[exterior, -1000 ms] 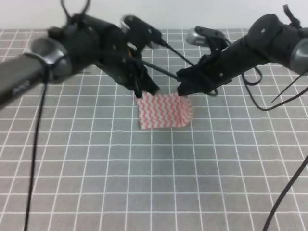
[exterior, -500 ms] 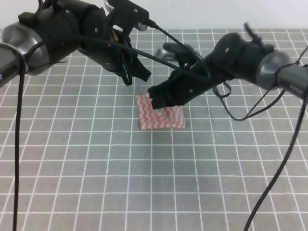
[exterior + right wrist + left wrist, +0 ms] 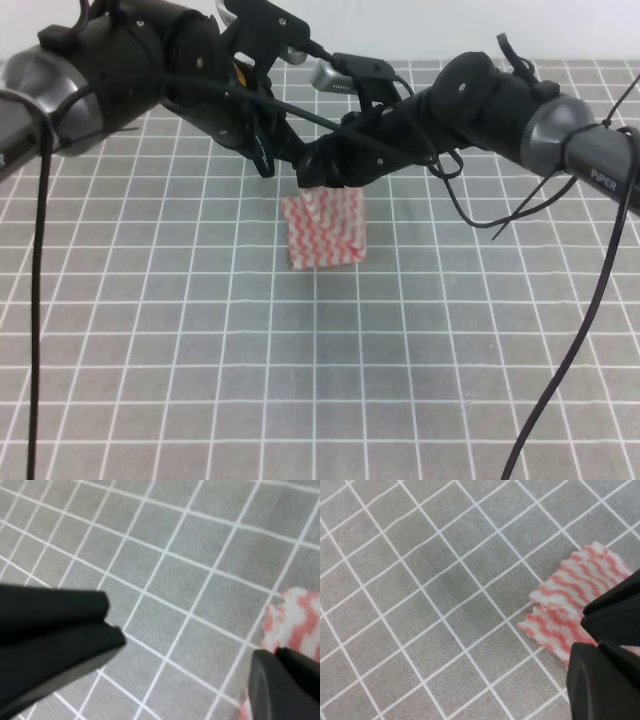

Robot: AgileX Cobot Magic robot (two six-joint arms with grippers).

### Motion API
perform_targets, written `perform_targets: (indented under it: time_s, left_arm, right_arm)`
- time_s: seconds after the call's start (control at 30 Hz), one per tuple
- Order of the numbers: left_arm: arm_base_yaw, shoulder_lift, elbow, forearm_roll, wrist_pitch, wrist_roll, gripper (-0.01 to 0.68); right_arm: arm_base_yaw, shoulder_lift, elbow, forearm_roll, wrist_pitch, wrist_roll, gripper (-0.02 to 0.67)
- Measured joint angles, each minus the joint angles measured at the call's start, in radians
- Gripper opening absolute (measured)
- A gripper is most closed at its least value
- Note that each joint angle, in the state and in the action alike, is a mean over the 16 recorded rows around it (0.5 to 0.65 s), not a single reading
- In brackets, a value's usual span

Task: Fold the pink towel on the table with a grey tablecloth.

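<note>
Grey tablecloth (image 3: 300, 380) with its white grid lay flat across the near field. Mid-table, the pink towel (image 3: 323, 229) sat folded into a narrow upright rectangle, lower edge on the cloth, upper edge lifted toward the grippers. Right gripper (image 3: 318, 178) reached across from the right and met the towel's top edge, jaws wide open; the right wrist view showed one dark finger (image 3: 282, 685) against the striped cloth (image 3: 295, 620). Left gripper (image 3: 268, 160) hovered just beyond and left of the towel; whether its jaws were apart or together could not be told. Left wrist view showed the towel (image 3: 570, 605) partly behind dark fingers (image 3: 602, 680).
</note>
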Motion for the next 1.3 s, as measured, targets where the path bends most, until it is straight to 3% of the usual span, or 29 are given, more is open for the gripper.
perform_targets:
  time_s: [0.33,0.67,0.87,1.3]
  left_arm:
    - [0.000,0.001,0.000,0.000,0.001,0.002,-0.002]
    - [0.001,0.001,0.000,0.000,0.006,0.005,-0.002]
    - [0.004,0.001,0.000,0.000,0.009,0.006,-0.002]
    - [0.009,-0.001,0.000,-0.003,0.019,0.007,-0.001]
  right_arm:
    - [0.016,0.049,-0.020,0.003,0.065,0.001,-0.001]
    - [0.018,0.078,-0.046,0.002,0.115,0.000,0.136]
    - [0.009,0.091,-0.078,-0.001,0.100,0.000,0.165]
    - [-0.004,0.140,-0.127,-0.027,0.042,0.001,0.009]
